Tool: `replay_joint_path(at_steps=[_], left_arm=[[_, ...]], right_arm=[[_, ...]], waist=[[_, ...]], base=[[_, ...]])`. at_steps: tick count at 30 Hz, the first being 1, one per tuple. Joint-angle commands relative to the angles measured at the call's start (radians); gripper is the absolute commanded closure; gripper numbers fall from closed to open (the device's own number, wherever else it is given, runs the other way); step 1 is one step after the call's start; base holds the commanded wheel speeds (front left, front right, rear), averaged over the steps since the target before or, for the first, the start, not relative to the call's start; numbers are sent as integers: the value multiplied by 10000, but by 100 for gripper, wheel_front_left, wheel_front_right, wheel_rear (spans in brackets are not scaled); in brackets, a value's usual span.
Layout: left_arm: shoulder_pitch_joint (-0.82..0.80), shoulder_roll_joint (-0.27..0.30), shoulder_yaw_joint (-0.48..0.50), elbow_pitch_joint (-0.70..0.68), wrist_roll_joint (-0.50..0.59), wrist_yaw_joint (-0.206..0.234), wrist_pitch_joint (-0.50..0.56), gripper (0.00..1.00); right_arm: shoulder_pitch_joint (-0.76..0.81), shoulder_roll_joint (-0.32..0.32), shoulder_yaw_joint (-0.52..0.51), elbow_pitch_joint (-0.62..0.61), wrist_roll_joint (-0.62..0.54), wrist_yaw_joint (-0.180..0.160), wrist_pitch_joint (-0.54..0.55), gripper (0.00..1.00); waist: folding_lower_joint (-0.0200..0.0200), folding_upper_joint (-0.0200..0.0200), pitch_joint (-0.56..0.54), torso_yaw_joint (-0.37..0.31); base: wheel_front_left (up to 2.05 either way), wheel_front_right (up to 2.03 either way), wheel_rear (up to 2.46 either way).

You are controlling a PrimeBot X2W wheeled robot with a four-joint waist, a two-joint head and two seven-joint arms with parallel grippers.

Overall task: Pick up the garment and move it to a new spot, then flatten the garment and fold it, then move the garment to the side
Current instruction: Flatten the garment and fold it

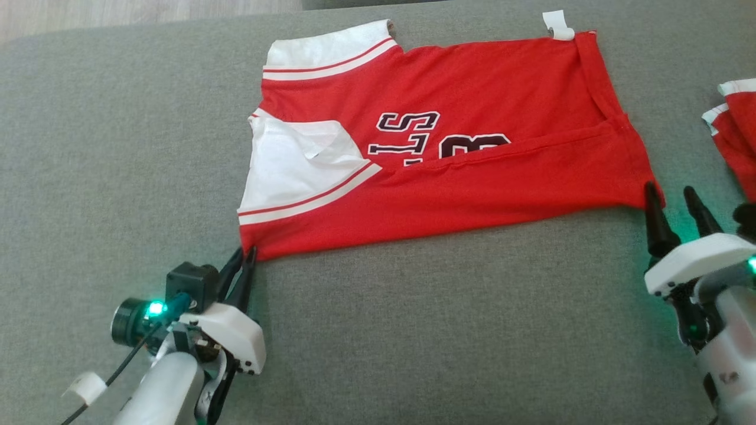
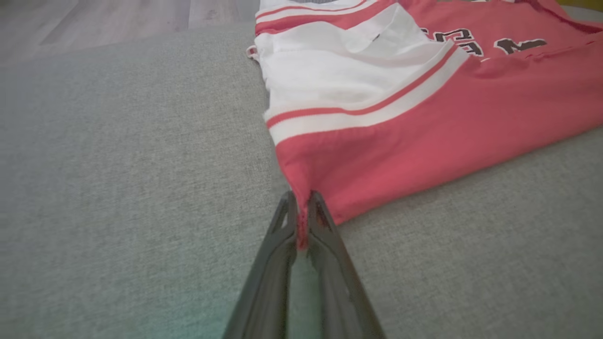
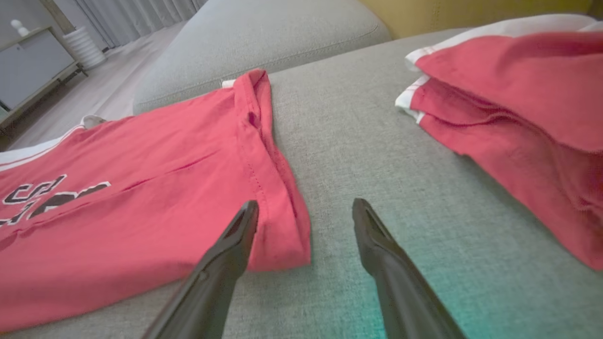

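- Your red jersey with white striped sleeves and dark lettering [image 1: 472, 183] lies spread on the grey fabric sofa cushion [image 1: 413, 324]. Its near edge is folded up over part of the lettering.
- Your left gripper [image 1: 247, 255] has its jaws pinched tight on the jersey's near left corner. The left wrist view shows red cloth squeezed between them.
- Your right gripper [image 1: 670, 198] sits at the near right corner. Its jaws are spread apart and hold nothing, with one fingertip at the hem.
- A second folded red-and-white garment [image 1: 735, 136] lies apart at the right.
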Motion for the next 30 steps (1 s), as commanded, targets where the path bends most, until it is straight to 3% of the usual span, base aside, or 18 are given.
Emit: replay_joint_path(at_steps=[1, 3, 4, 6, 17, 25, 30], left_arm=[[-62, 378, 375, -338, 67, 123, -81, 100], [-47, 401, 361, -406, 62, 140, -80, 100], [-46, 412, 345, -430, 66, 143, -73, 100], [-50, 417, 305, -471, 70, 147, -50, 100], [899, 626, 290, -926, -70, 354, -217, 100], [2519, 779, 125, -2316, -132, 842, -81, 100], [3233, 833, -73, -3091, -204, 919, 32, 100]], right_arm=[[-178, -39, 313, 119, 45, -9, 249, 9], [-270, 26, 508, 378, 157, -9, 631, 55], [-295, 44, 593, 495, 219, -9, 811, 65], [-273, 51, 778, 612, 379, -9, 1108, 100], [728, -555, 1101, -73, 1119, -9, 712, 100], [1912, -1315, 1235, -818, 1415, -9, 532, 100], [2923, -1677, 984, -1213, 1357, -9, 535, 100]], waist=[[-1, 0, 7, 29], [-1, 0, 7, 56], [-1, 0, -2, 71], [-1, 0, -47, 110], [-1, 0, -792, -41], [-1, 0, -1463, -4], [-1, 0, -1642, 131]], base=[[0, 0, 0], [0, 0, 0], [0, 0, 0], [0, 0, 0], [0, 0, 0], [0, 0, 0], [0, 0, 0]])
